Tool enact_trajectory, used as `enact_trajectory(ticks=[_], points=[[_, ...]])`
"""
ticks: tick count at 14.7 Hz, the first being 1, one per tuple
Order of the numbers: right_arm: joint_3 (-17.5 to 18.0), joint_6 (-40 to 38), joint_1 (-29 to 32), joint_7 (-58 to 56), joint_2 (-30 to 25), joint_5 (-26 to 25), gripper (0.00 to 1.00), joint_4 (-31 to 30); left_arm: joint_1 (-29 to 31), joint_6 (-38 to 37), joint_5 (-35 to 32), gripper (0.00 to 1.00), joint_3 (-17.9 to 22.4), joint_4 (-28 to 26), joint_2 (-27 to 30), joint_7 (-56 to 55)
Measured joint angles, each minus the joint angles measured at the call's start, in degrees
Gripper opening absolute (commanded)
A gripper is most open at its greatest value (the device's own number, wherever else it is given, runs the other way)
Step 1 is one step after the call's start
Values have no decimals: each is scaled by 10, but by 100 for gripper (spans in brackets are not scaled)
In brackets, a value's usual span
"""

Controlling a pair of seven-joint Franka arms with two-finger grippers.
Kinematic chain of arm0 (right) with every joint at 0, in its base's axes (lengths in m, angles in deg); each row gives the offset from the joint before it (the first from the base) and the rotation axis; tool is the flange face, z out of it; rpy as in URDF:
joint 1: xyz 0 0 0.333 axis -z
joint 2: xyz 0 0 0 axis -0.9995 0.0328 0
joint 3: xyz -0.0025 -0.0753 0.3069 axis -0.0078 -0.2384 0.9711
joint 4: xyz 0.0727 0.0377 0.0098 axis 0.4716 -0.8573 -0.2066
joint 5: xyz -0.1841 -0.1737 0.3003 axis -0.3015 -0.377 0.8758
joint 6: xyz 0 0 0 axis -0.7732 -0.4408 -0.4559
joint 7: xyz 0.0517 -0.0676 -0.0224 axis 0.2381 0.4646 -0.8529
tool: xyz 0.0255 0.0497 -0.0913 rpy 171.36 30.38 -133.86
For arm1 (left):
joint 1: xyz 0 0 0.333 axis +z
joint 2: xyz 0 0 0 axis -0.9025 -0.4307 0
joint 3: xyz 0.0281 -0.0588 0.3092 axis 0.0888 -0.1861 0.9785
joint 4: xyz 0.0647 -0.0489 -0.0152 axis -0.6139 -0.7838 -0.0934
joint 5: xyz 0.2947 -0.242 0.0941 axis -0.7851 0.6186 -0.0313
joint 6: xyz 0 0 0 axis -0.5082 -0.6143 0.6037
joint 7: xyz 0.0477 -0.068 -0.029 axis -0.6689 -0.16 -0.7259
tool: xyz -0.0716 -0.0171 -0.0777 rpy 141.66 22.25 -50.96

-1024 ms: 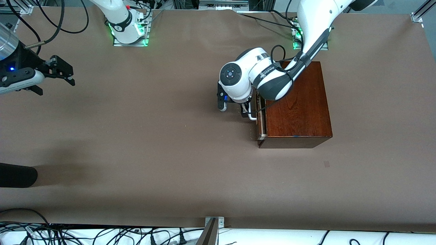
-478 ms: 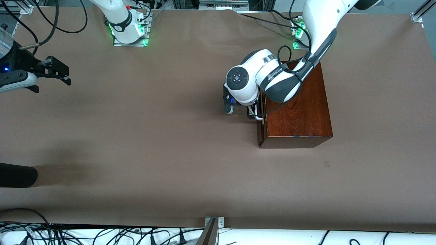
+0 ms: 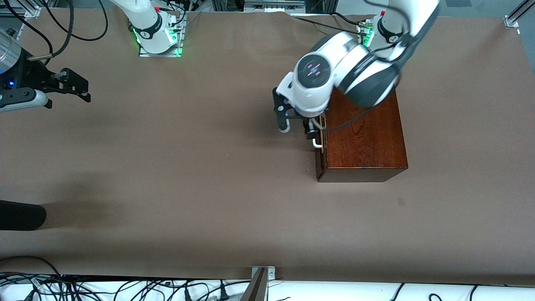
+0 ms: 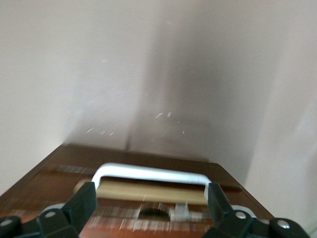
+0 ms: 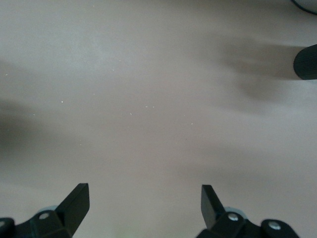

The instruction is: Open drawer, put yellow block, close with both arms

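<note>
The dark mahogany box [image 3: 363, 133] stands toward the left arm's end of the table. Its drawer [image 3: 320, 156] is pushed in almost flush, with only a thin strip of pale wood [image 4: 148, 191] showing. My left gripper [image 3: 297, 129] is open in front of the drawer, and its fingers [image 4: 84, 203] stand on either side of the white bar handle [image 4: 148, 173] without gripping it. My right gripper [image 3: 79, 90] is open and empty, and it waits over bare table at the right arm's end [image 5: 143, 203]. The yellow block is out of view.
A dark rounded object [image 3: 21, 215] lies at the table edge at the right arm's end, nearer to the front camera; it also shows in the right wrist view [image 5: 306, 62]. Cables run along the table's front edge [image 3: 125, 288].
The drawer has slid from slightly open to almost shut. The left arm's wrist has risen and pulled up over the box. The right gripper has hardly moved.
</note>
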Motion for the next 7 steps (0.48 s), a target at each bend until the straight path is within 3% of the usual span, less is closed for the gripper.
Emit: enact_trajectory(ticks=[7], points=[[-1,0,0,1,0,0,100,0,158,-94,66,100,4,2,106,-95]])
